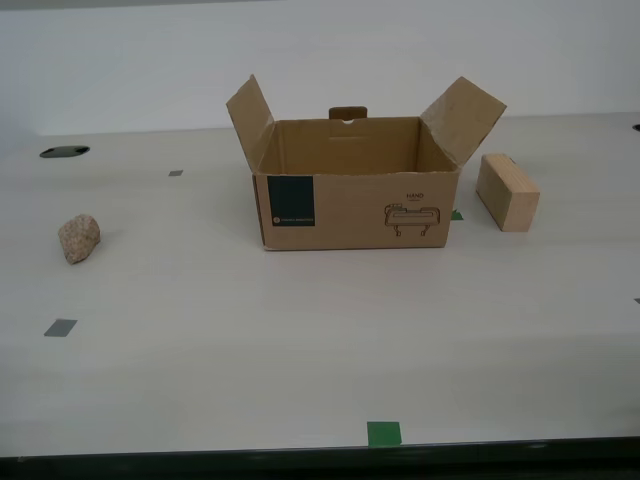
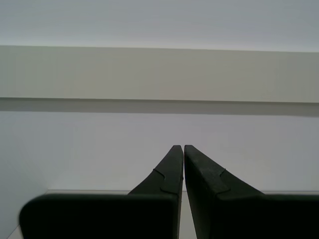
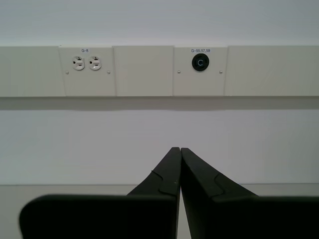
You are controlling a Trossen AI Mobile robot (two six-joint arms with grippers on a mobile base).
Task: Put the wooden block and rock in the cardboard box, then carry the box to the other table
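Biggest thing here is the table [image 1: 300, 350], smooth and off-white, and the cardboard box [image 1: 355, 195] sits on it as my landmark for everything else. The box is upright with its top flaps spread open; its near face carries a dark teal label and a line drawing marked "HAND", and from this angle I can't see down to the floor of it. The wooden block [image 1: 507, 192] lies on the table just beside the box, toward the exterior view's right, close but not touching as far as I can tell. The rock [image 1: 79, 238] is well apart from the box on the opposite side, sitting alone on the bare surface. Nothing stands between the box and either item. A small green tape bit [image 1: 457, 215] peeks out at the box's lower corner on the block's side, a bigger green tape square [image 1: 384, 433] sits well in front of the box near the table's edge, and grey tape squares [image 1: 60, 327] lie out past the rock's side. There's also a dark oval hole [image 1: 64, 152] in the tabletop, behind the rock. Neither arm shows in the exterior view. My first gripper [image 3: 179, 150] has its fingers pressed together on nothing, pointing at a pale wall with a double outlet [image 3: 85, 63] and a round black socket [image 3: 200, 62]. My second gripper [image 2: 183, 147] is likewise closed up and empty, facing plain wall.
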